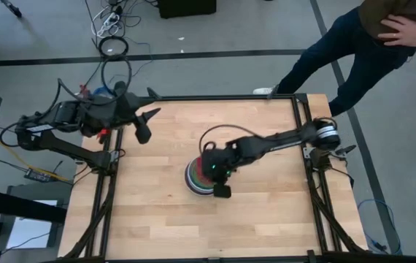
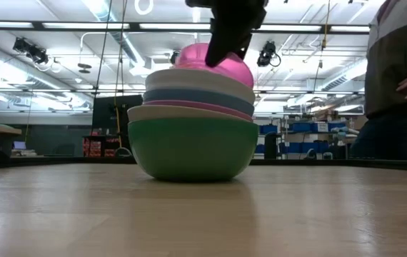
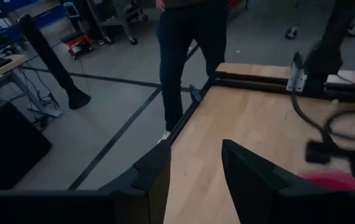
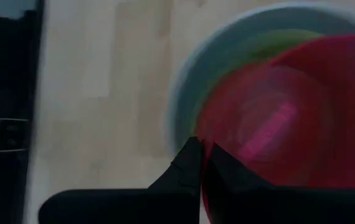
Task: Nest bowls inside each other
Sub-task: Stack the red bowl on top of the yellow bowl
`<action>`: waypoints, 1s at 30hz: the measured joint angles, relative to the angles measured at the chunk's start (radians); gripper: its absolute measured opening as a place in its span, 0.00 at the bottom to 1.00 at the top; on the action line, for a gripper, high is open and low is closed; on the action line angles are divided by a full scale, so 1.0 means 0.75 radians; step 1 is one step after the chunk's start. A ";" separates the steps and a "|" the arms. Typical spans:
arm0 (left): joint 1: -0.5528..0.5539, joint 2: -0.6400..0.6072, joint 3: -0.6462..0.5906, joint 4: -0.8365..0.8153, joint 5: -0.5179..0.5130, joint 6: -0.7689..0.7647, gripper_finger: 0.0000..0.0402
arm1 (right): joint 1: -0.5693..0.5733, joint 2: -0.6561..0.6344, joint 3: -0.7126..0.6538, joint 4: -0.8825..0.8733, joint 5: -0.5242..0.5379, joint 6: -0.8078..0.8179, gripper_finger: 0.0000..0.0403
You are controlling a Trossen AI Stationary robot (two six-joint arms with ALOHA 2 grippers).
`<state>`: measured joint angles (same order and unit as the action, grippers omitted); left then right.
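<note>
A stack of nested bowls stands mid-table, with a green bowl at the bottom and white, pink-rimmed and blue-grey bowls above it. A pink bowl sits tilted on top of the stack. My right gripper is over the stack, shut on that pink bowl. The rim of the top white bowl hides the pink bowl's lower part. My left gripper hangs open above the table's far left corner, with nothing between its fingers. My right gripper pinches the pink bowl's rim between its two fingers, one finger inside the bowl and one outside. The fingers come slanting down from above. The bowl sits tilted over the stack. Whether it rests on the bowl below, I cannot tell.
A person stands just beyond the table's far right corner. The bare wooden tabletop stretches all round the stack. Black frame rails run along the table's edges.
</note>
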<state>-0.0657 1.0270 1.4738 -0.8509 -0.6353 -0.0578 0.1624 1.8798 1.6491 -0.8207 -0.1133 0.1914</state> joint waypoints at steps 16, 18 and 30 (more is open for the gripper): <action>0.000 -0.071 0.001 0.002 -0.006 -0.017 0.38 | 0.088 0.071 0.046 0.120 -0.046 0.128 0.02; 0.000 -0.071 0.001 -0.002 -0.006 -0.027 0.38 | 0.088 0.071 0.046 0.118 -0.058 0.140 0.07; 0.000 -0.071 0.001 -0.019 -0.006 -0.028 0.38 | 0.114 0.071 0.115 0.103 -0.034 0.195 0.49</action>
<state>-0.0657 0.9737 1.4742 -0.8651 -0.6395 -0.0791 0.2476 1.9327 1.7350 -0.7432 -0.1385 0.3373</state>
